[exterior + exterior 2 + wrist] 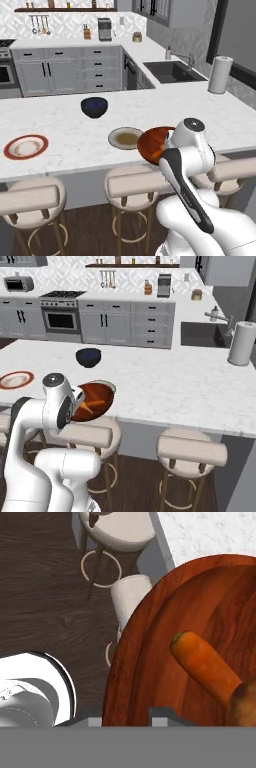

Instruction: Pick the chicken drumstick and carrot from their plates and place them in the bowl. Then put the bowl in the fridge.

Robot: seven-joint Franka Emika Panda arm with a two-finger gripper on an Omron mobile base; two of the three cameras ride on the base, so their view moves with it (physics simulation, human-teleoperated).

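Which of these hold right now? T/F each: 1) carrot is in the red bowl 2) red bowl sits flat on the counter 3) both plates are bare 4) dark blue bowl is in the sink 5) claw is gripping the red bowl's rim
1) True. The carrot lies inside the red bowl, beside the drumstick.
2) False. The bowl is tilted and held at the counter's edge, over the stools.
3) True. The red-rimmed plate and the grey-rimmed plate carry nothing.
4) False. The dark blue bowl stands on the counter; the sink is further back.
5) True. The claw is shut on the bowl's rim.
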